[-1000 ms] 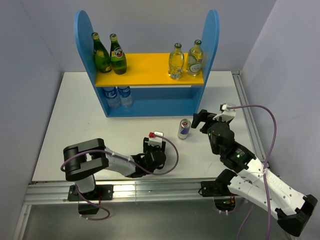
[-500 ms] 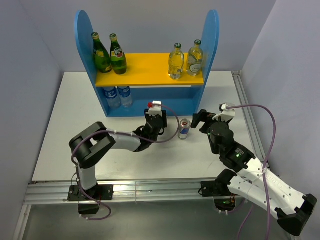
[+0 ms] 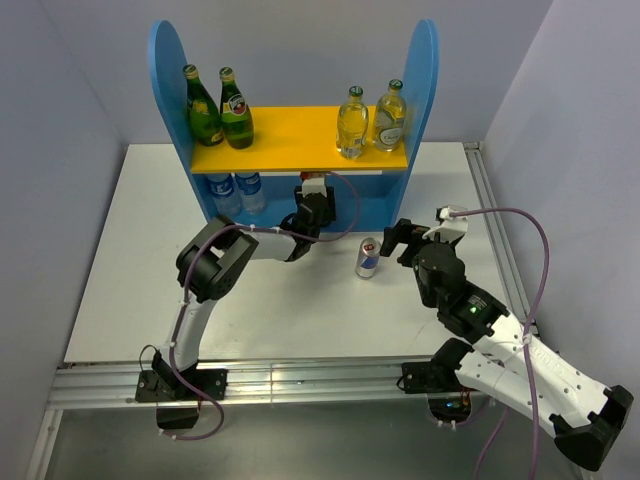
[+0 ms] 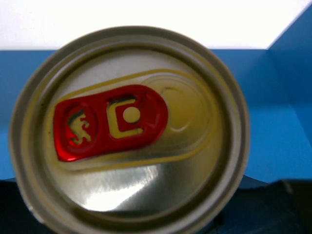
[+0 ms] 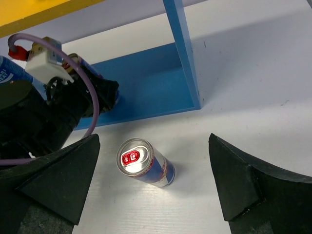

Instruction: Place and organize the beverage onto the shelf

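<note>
Left pincer (image 3: 309, 210) grasps a silver can (image 4: 129, 129) at the shelf's (image 3: 300, 135) base, while the right pincer (image 5: 153, 141) gapes wide over a blue can (image 5: 145, 163).

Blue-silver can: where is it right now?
Top view: the blue-silver can stands upright on the table, just in front of the shelf base, right of centre, with the right gripper open beside it.

We're pretty sure it's a robot lab setup: white table (image 3: 130, 260) boxed in by plain walls (image 3: 50, 150), metal rail (image 3: 300, 380) along the front.
</note>
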Controlling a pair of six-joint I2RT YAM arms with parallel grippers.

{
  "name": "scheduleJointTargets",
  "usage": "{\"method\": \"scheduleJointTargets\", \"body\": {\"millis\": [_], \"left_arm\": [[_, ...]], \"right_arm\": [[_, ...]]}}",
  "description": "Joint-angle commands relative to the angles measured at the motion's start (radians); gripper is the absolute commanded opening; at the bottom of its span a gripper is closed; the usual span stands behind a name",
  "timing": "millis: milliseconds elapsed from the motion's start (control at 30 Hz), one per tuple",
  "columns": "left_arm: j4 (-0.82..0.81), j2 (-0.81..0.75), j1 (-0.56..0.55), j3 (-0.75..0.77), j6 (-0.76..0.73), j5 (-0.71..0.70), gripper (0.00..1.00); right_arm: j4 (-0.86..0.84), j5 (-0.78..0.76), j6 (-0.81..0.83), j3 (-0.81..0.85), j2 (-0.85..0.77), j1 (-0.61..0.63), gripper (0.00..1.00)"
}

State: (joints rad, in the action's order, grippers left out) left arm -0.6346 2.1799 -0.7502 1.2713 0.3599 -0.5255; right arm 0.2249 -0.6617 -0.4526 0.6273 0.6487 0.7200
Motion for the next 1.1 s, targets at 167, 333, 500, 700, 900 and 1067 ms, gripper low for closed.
{"method": "scheduleJointTargets", "body": {"millis": [167, 333, 500, 700, 900, 1067], "left_arm": [[0.012, -0.022, 0.003, 0.092, 0.002, 0.048, 0.41], [0.052, -0.022, 0.002, 0.103, -0.004, 0.061, 0.56], [0.070, -0.019, 0.002, 0.112, 0.001, 0.065, 0.66], [0.069, -0.020, 0.000, 0.111, 0.001, 0.065, 0.80], [0.058, -0.060, -0.008, 0.065, 0.005, 0.055, 0.81], [0.056, -0.123, -0.021, -0.004, 0.007, 0.062, 0.82]], "right_arm": [[-0.050, 0.001, -0.012, -0.015, 0.006, 0.001, 0.99], [-0.047, -0.003, -0.014, -0.015, 0.003, -0.001, 0.99], [-0.042, -0.012, -0.014, -0.018, -0.003, -0.001, 0.99], [-0.039, -0.019, -0.014, -0.018, -0.003, 0.001, 0.99], [-0.041, -0.026, -0.018, -0.018, 0.002, 0.001, 0.99], [-0.042, -0.035, -0.018, -0.018, 0.011, 0.001, 1.00]]}}
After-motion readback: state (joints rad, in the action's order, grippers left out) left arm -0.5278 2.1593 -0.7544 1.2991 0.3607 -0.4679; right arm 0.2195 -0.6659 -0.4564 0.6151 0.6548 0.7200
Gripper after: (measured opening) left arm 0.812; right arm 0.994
